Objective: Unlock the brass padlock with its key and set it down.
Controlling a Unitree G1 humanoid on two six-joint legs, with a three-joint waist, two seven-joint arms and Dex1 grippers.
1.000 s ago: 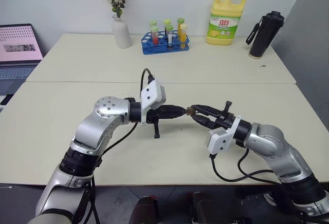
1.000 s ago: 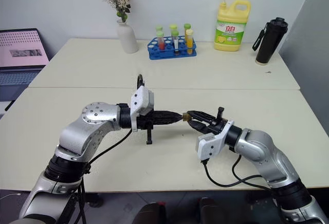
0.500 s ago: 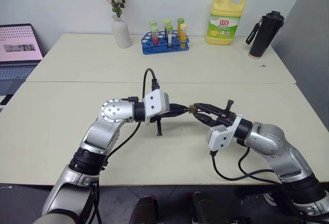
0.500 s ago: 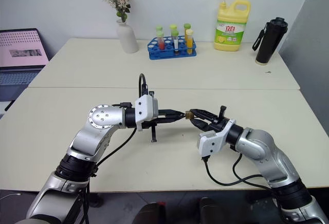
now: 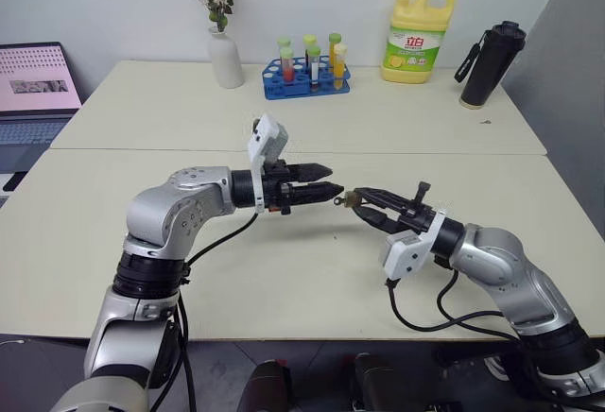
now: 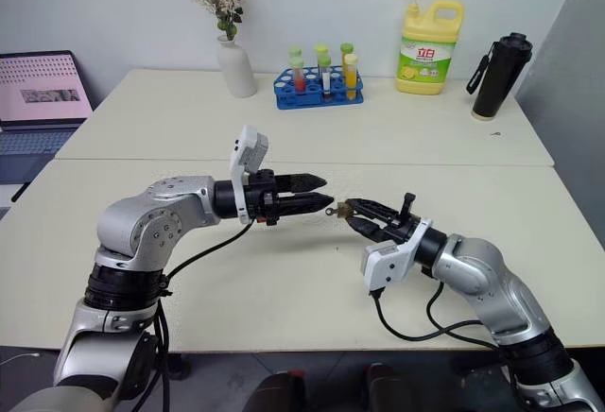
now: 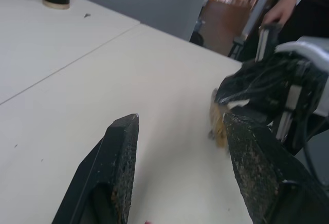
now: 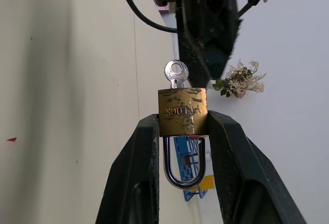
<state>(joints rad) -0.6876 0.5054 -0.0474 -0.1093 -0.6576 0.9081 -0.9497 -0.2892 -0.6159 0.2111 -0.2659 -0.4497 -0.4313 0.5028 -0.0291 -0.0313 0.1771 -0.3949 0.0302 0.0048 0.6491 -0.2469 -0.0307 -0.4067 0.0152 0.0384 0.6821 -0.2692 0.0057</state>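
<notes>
right end effector (image 8: pixel 180 147) clamped on the brass padlock (image 8: pixel 182 112), one finger on each side face of the body, shackle pointing back between the fingers toward the wrist. key (image 8: pixel 176 74) seated in the keyway on the far face of the body, bow projecting straight out beyond the fingertips toward the left end effector (image 6: pixel 321 194). left end effector level, jaws parted and holding nothing, fingertips just short of the key bow, not touching it.

step in hand, as judged: take the key bow again and turn it.
- bring the left fingertips straight in along the key axis, one pad on each flat of the bow.
- close fully before turning; roll about the key axis only, with no side load on the padlock.
- keep the right grip firm and unmoving so the body cannot slip between the pads.
- check that the shackle has sprung before lowering toward the counter (image 5: pixel 284 270).

hard to make out:
- shackle legs partly behind the right fingers; locked or released, cannot tell.
- padlock blurred in the left wrist view (image 7: pixel 219 126); key not distinguishable there.
- in the head views, padlock and key appear small but distinct at the right fingertips.
</notes>
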